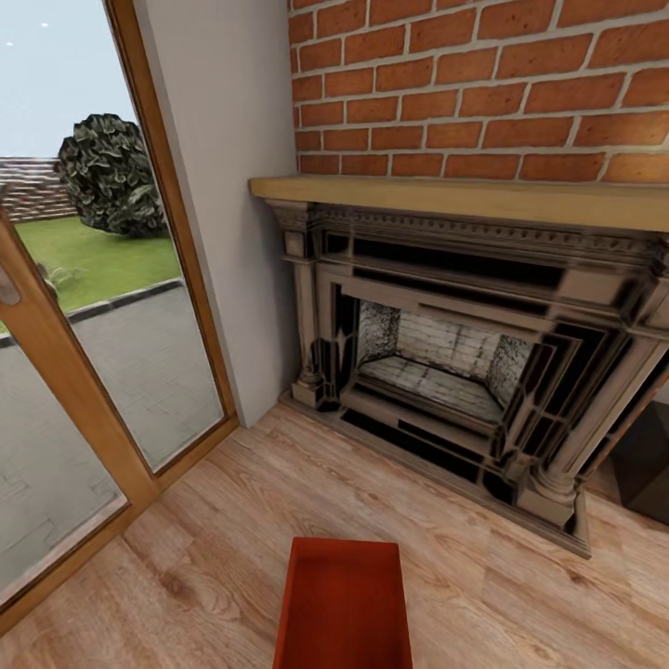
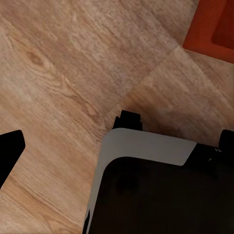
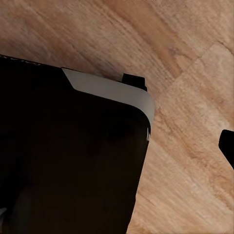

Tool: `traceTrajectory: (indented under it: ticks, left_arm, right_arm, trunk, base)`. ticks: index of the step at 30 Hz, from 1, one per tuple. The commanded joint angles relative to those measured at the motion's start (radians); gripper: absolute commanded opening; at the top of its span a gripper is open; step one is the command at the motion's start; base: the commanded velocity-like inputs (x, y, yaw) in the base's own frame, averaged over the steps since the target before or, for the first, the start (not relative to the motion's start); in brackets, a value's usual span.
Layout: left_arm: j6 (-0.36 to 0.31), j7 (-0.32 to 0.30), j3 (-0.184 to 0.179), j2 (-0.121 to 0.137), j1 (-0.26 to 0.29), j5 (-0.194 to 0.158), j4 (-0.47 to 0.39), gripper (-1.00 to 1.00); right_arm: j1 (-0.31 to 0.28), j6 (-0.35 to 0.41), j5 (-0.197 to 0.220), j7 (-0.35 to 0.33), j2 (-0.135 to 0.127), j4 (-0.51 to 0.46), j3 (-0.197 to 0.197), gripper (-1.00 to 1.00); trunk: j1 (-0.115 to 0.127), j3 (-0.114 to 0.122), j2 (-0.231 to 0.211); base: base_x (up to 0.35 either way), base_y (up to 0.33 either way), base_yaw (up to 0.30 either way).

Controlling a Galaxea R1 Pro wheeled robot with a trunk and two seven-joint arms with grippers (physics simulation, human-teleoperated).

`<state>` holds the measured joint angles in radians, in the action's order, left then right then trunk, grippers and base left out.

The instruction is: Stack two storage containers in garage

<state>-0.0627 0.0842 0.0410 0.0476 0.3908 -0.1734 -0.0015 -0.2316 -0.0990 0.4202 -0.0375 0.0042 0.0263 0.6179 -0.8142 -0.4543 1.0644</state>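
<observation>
Lying before the fireplace [image 1: 446, 372], one storage container [image 1: 344, 604] is shown on open wood plank floor [image 1: 214, 557]; its rim stands well apart from the hearth. Both jaws look open.

Red brick chimney [image 1: 483, 84], ornate dark fireplace [image 1: 465, 372], light wood plank floor [image 1: 214, 557], glass door [image 1: 84, 307] onto lawn.

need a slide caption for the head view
Red bin on the wood floor facing a dark fireplace.
</observation>
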Motion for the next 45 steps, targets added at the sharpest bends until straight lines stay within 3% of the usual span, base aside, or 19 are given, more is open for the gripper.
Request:
traceTrajectory:
  ticks: [1, 17, 30, 45]
  left_arm:
    - [-0.003, 0.002, 0.004, 0.000, 0.001, -0.005, 0.000, 1.00]
    - [-0.003, 0.002, 0.004, 0.000, 0.001, -0.005, -0.001, 1.00]
    - [-0.003, 0.002, 0.004, 0.000, 0.001, -0.005, 0.000, 1.00]
    - [-0.003, 0.002, 0.004, 0.000, 0.001, -0.005, 0.000, 1.00]
  right_arm:
    - [-0.001, -0.005, 0.010, -0.004, 0.000, 0.003, 0.008, 1.00]
    - [-0.001, -0.005, 0.012, -0.004, 0.000, 0.003, 0.008, 1.00]
    - [0.000, -0.004, 0.012, -0.004, 0.002, 0.003, 0.008, 1.00]
    - [0.000, -0.005, 0.009, -0.004, 0.000, 0.003, 0.009, 1.00]
  trunk:
    - [0.000, -0.001, 0.001]
    - [0.000, -0.001, 0.001]
    - [0.000, -0.001, 0.001]
    - [0.000, -0.024, 0.001]
  base:
    - [0.000, 0.000, 0.000]
    - [0.000, 0.000, -0.122]
    - [0.000, 0.000, -0.009]
    - [0.000, 0.000, 0.000]
